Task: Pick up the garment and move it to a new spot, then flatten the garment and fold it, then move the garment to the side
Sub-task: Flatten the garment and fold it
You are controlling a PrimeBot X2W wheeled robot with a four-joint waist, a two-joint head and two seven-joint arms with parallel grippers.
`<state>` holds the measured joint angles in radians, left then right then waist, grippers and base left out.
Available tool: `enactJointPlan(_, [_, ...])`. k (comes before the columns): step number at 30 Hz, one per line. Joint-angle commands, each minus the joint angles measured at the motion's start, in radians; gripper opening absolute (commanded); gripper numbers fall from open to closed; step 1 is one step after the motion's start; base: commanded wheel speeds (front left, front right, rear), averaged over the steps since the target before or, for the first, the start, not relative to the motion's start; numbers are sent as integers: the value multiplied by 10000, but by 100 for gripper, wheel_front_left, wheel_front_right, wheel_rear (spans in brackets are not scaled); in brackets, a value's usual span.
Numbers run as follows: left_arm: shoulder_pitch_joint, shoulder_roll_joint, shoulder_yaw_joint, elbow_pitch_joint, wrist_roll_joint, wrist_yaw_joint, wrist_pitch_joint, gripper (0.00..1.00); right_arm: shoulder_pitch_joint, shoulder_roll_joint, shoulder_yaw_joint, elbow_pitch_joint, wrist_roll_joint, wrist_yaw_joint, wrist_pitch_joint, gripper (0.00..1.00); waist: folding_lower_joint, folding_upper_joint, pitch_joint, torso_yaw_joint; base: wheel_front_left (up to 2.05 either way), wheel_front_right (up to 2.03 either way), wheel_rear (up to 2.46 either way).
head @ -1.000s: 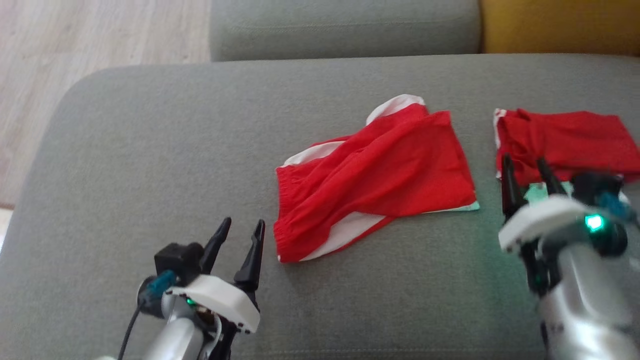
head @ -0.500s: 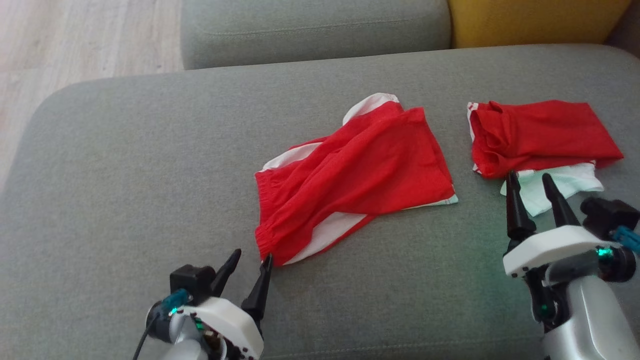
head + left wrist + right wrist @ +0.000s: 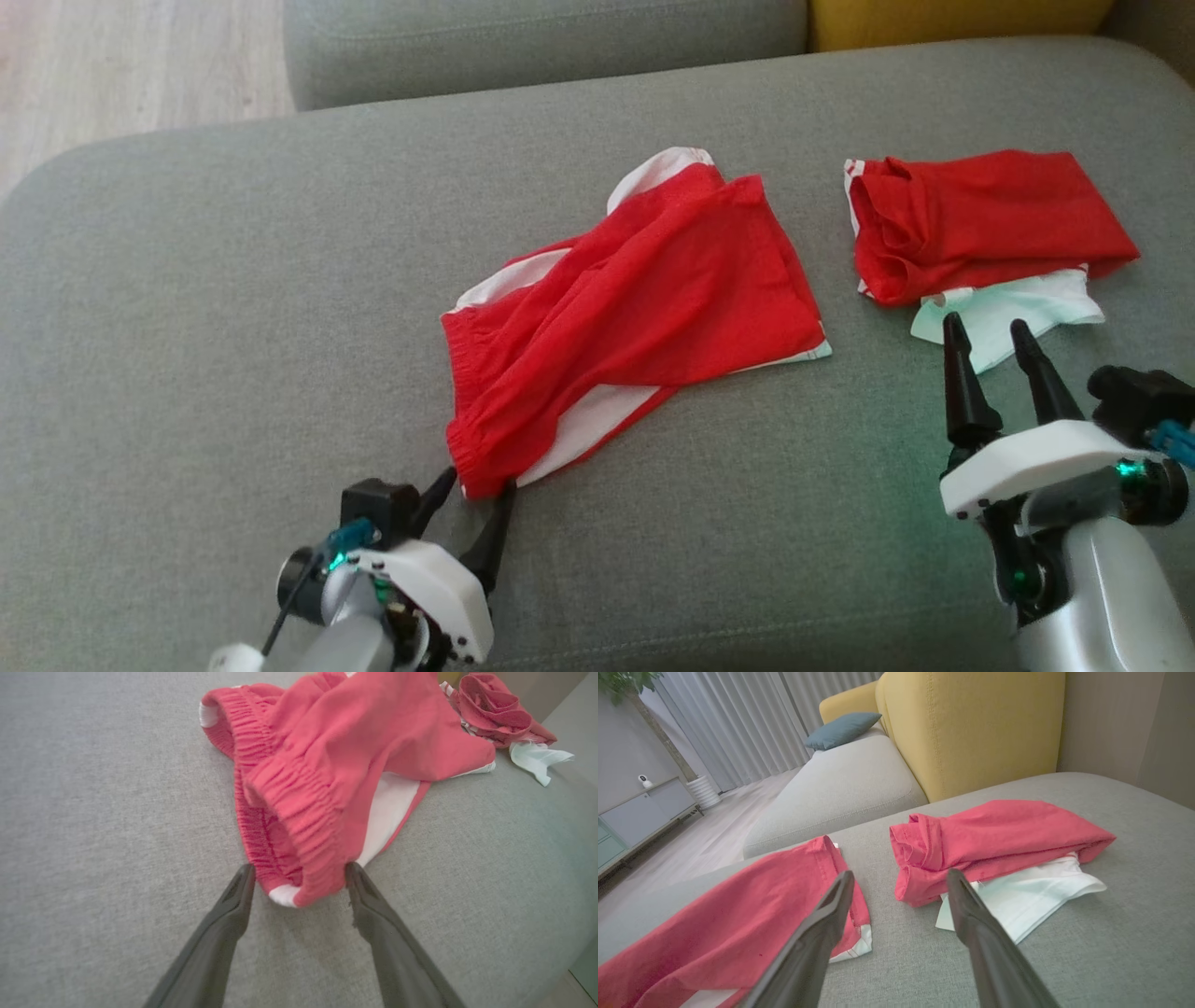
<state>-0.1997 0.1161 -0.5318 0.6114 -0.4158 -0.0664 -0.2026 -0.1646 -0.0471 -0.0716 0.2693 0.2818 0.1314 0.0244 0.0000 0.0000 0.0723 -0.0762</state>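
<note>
Red shorts with white side panels [image 3: 635, 308] lie crumpled mid-seat on the grey fabric sofa cushion [image 3: 233, 280] in our head view, our left gripper [image 3: 479, 481] spread at their waistband corner, our right gripper [image 3: 985, 323] spread and empty near a folded red garment [image 3: 980, 219] atop a white cloth [image 3: 1018, 313]. Our left wrist view shows that elastic corner between the parted jaws, unpinched. Our right wrist view shows its jaws apart, shorts' hem on one side, folded pile on the other.
</note>
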Motion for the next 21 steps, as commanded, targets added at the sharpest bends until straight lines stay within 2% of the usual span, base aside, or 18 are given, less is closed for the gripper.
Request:
enactJointPlan(1, [-513, 54, 350, -212, 36, -43, -140, 100, -265, -33, 267, -376, 41, -7, 58, 100, 0, 0, 45, -24, 0, 0, 0])
enactJointPlan(4, [-707, 19, 282, -115, 50, -106, -205, 100, -272, -33, 448, -308, -75, -7, 252, 100, 0, 0, 124, -52, 0, 0, 0])
enactJointPlan(5, [-762, 4, 270, -96, 34, -128, -222, 84, -287, -33, 540, -271, -162, -7, 325, 100, 0, 0, 146, -58, 0, 0, 0])
enactJointPlan(6, [-819, -8, 267, -86, 15, -148, -241, 27, -313, -33, 629, -215, -243, -7, 401, 100, 0, 0, 174, -56, 0, 0, 0])
enactJointPlan(7, [-878, -14, 271, -93, 7, -162, -272, 0, -350, -32, 704, -127, -332, -7, 484, 100, 0, 0, 203, -45, 0, 0, 0])
enactJointPlan(11, [-1035, -22, 296, -175, 19, -168, -386, 0, -575, -58, 982, 497, -1178, -7, 911, 100, 0, 0, 312, 85, 0, 0, 0])
enactJointPlan(16, [-1112, -13, 228, -336, 73, -197, -459, 0, -1144, -453, 1343, 1534, -2032, -7, 1188, 100, 0, 0, 450, 354, 0, 0, 0])
enactJointPlan(21, [-1182, 16, 101, -541, 203, -190, -496, 0, -1925, -293, 953, 2568, -1312, -7, 1372, 100, 0, 0, 604, 603, 0, 0, 0])
